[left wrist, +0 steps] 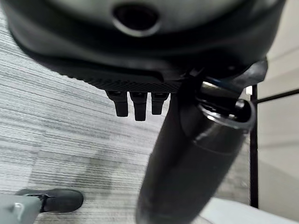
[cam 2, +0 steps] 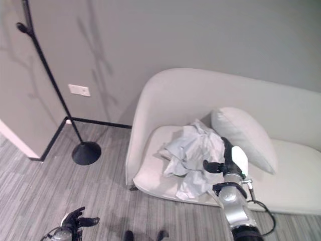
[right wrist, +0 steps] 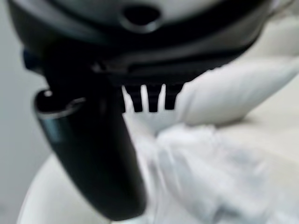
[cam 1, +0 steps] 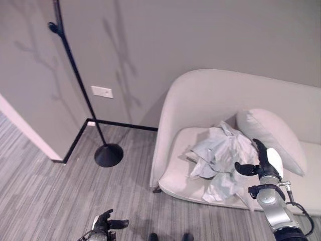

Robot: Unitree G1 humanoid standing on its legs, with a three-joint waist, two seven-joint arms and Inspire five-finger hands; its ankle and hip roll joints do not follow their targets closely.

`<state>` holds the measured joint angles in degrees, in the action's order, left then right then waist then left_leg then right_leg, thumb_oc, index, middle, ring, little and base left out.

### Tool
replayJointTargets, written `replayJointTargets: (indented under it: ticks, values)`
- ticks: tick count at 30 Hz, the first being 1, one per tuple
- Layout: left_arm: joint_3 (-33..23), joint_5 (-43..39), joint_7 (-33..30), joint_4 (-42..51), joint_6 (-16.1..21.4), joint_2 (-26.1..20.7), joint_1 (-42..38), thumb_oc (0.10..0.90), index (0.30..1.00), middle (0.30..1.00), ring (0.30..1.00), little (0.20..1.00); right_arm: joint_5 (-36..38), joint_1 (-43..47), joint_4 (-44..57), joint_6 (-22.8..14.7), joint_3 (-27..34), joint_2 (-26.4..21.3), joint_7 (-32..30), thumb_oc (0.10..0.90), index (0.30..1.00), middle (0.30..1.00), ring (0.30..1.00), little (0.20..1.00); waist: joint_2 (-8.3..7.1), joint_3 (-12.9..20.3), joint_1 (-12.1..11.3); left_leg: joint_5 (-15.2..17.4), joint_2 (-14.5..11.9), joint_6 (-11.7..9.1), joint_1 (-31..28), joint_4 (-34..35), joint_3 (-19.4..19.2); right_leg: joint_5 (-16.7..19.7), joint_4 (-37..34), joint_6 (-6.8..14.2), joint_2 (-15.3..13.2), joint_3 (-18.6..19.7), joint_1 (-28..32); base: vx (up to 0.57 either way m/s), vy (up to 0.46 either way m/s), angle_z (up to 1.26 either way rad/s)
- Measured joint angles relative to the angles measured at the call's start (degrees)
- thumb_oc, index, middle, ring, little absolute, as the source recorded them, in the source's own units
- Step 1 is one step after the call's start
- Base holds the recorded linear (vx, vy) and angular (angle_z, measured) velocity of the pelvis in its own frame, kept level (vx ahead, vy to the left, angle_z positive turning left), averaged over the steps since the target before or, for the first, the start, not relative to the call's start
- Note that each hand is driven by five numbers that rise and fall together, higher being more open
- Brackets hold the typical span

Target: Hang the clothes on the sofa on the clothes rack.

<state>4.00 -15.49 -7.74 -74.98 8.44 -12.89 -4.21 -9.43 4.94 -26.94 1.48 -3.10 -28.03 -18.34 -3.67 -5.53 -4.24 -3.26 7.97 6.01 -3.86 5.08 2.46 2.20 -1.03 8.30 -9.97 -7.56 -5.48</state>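
Right hand (cam 1: 265, 168) is closest to cam, raised in front of the sofa (cam 1: 210, 95) w/ fingers straight and thumb out to the side, so open, gripping nothing. It hangs just beside the clothes (cam 1: 220, 155), at the heap's pillow-side edge; can't tell from head views whether it touches the cloth. Right wrist view shows fingertips (right wrist: 153, 100) pointing at pale crumpled fabric w/ the pillow (right wrist: 233, 93) behind it. Prob lined up like that to come down on the heap for a grab.

Clothes are a pale blue-grey crumpled pile on the sofa seat, near the curved end, partly spilling to the seat's front edge. Not yet picked up. Pillow leans on the sofa back, just beside the pile.

Left hand (cam 1: 106, 221) is low, well apart from the sofa, over grey striped floor (cam 1: 45, 191); fingers relaxed, holding nothing, looks idle.

Clothes rack (cam 1: 80, 90) is a thin black pole on a round base, standing by the wall off the sofa's curved end, well apart from the pile. Looks like a carry across will be needed after the grab.
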Motion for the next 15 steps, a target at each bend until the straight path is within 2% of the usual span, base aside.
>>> replayJointTargets:
  ticks: [3, 5, 8, 13, 15]
  values:
    - [-4.1, -0.2, -0.4, -1.4, -0.2, -0.6, 4.2, 0.8, 0.9, 0.9, 0.9, 0.9, 4.2, -0.2, -4.2, 0.0, -2.8, 1.8, 2.7, 0.8, 0.9, 0.9, 0.9, 0.9, -1.9, 1.4, -1.5, 1.9, 0.0, -1.6, -2.7, 0.0, 0.9, 7.4, -4.8, -1.6, 0.2, -1.2, 5.0, 0.11, -0.114, 0.21]
    - [-4.0, -0.2, -0.3, -1.7, -0.2, -0.1, 6.9, 0.8, 0.9, 0.9, 0.9, 0.9, 6.6, 1.5, -8.4, -0.2, -2.8, 1.5, 3.3, 0.8, 0.9, 0.9, 0.9, 0.9, -1.13, 1.8, -1.6, 2.2, -1.7, -2.5, -2.9, 0.0, 1.3, 6.8, -4.8, -2.2, 1.7, -2.2, 5.8, 0.07, -0.089, 0.21]
    - [-4.0, -0.2, 0.5, -2.3, -0.7, 1.0, 8.3, 0.8, 0.9, 0.9, 0.9, 0.9, 8.8, 3.1, -11.2, 0.0, -2.6, -0.1, 3.3, 0.8, 0.9, 0.9, 0.9, 0.9, -1.11, 1.8, -2.8, 2.4, -3.4, -2.9, -2.8, 0.0, 1.5, 5.9, -4.8, -3.6, 3.4, -3.1, 6.0, 0.08, -0.086, 0.1]
    - [-3.9, -0.2, 0.8, -2.5, -1.3, 1.5, 7.9, 0.8, 0.9, 0.9, 0.9, 0.9, 8.2, 4.7, -10.9, 0.2, -0.5, -2.3, 2.4, 0.8, 0.9, 0.9, 0.9, 0.9, -1.18, 1.8, -3.2, 3.1, -5.5, -5.1, -2.9, 0.1, 3.5, 4.5, -4.8, -5.1, 5.2, -5.4, 7.6, 0.05, -0.065, 0.24]
    - [-1.9, -0.1, 0.5, -1.7, -1.3, 1.2, 7.6, 0.8, 0.9, 0.9, 0.9, 0.9, 6.8, 5.2, -10.1, 0.2, 0.8, -2.4, 1.1, 0.8, 0.9, 0.9, 0.9, 0.9, -1.22, 1.8, -3.3, 3.4, -6.1, -5.8, -2.6, 0.3, 4.0, 4.2, -4.8, -5.2, 5.7, -6.1, 7.6, 0.05, -0.079, 0.19]
